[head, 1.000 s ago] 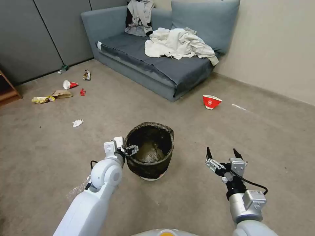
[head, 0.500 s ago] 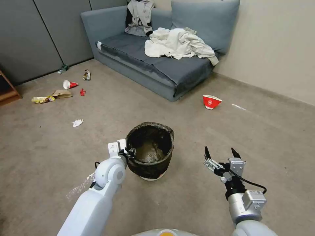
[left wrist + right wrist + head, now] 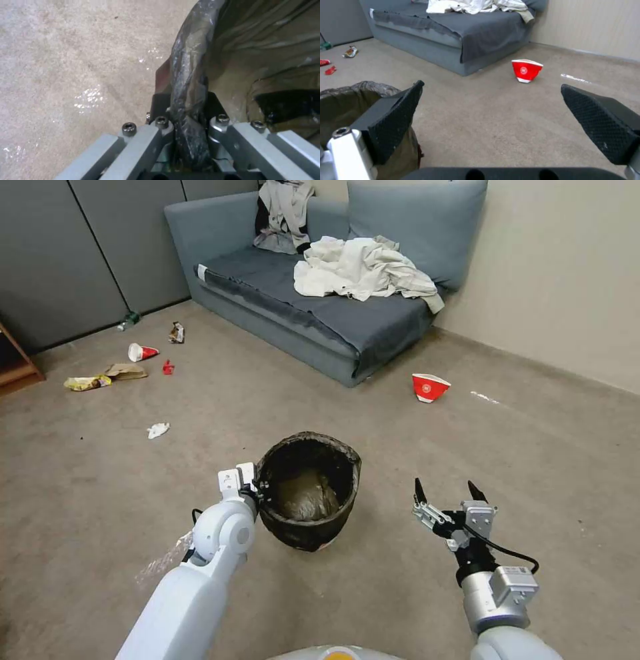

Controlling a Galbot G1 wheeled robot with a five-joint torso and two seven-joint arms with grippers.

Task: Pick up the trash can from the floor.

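Observation:
The trash can [image 3: 308, 493], a small round bin lined with a crinkly dark bag, rests tilted on the floor [image 3: 400, 447] in front of me. My left gripper [image 3: 259, 488] is at its near-left rim. In the left wrist view the left gripper [image 3: 186, 105] is shut on the bag-covered rim [image 3: 188, 75], one finger inside and one outside. My right gripper [image 3: 448, 490] hovers open to the right of the can, apart from it. In the right wrist view the right gripper [image 3: 491, 87] has its pads spread wide, with the trash can [image 3: 340, 105] beside one pad.
A grey sofa [image 3: 320, 313] with a heap of clothes stands at the back. A red-and-white paper bowl [image 3: 430, 387] lies to its right, near a tape strip [image 3: 485, 397]. Litter [image 3: 127, 363] is scattered at the far left. Clear plastic film [image 3: 160, 561] lies by my left arm.
My left gripper went down onto the can's rim and shut on it. The can has since tipped and shifted slightly right. The right arm barely moved.

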